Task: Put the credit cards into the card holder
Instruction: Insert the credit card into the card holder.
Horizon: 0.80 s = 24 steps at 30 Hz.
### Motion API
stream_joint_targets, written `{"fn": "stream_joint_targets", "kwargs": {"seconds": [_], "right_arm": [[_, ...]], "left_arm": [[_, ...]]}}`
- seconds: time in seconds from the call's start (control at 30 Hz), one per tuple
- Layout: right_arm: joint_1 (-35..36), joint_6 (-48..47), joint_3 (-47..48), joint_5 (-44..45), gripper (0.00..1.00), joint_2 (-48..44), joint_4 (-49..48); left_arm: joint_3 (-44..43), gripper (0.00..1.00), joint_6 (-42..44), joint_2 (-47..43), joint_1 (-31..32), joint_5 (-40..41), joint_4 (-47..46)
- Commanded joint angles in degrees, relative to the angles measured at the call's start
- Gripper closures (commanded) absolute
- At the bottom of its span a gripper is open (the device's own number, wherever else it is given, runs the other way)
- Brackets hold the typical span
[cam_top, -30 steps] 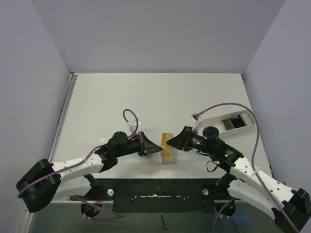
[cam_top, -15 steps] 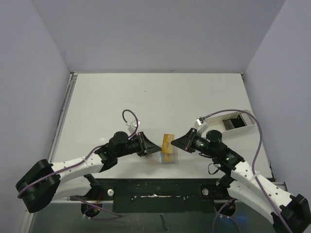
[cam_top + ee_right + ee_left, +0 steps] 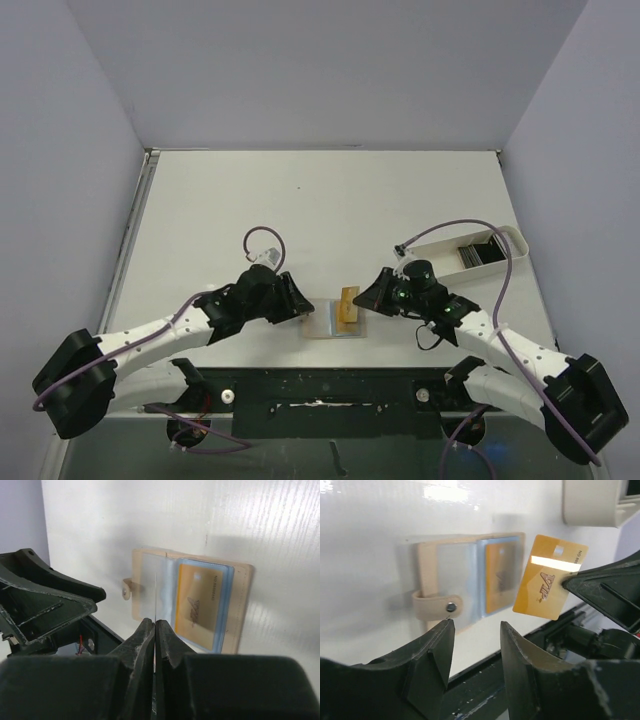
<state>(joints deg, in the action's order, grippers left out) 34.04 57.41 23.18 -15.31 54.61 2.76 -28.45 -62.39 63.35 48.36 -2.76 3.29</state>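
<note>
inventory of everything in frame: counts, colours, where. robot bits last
card holder: one, tan with clear sleeves, lying open on the table near the arm bases
held card: one, gold, over the open holder, pinched at its edge
sleeved card: one, gold, inside a holder sleeve
tray: one, white, right side of table
stacked cards: count unclear, dark, in the tray
table: one, white
left gripper: open, empty, by the holder's strap
right gripper: shut on the held card
</note>
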Motion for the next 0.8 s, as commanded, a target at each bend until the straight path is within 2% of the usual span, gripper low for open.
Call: {"fn": "stream_joint_targets", "kwargs": {"seconds": [0.0,0.27,0.77], "right_arm": [[-0.49,-2.31,2.94,-1.91,1.00,4.96,-6.25],[-1.00,-5.58,5.20,-5.40,1.00,12.98,-8.51],[-1.04,-6.16,6.01,-10.93,1.00,21.14,-12.31]], "left_arm": [[-3.59,0.58,3.72,2.70,-0.33,3.97,6.24],[-3.17,0.54,5.39,6.83,-0.35,3.80,5.04],[-4.84,0.55,7.03,11.67,-0.52,4.56,5.85]]}}
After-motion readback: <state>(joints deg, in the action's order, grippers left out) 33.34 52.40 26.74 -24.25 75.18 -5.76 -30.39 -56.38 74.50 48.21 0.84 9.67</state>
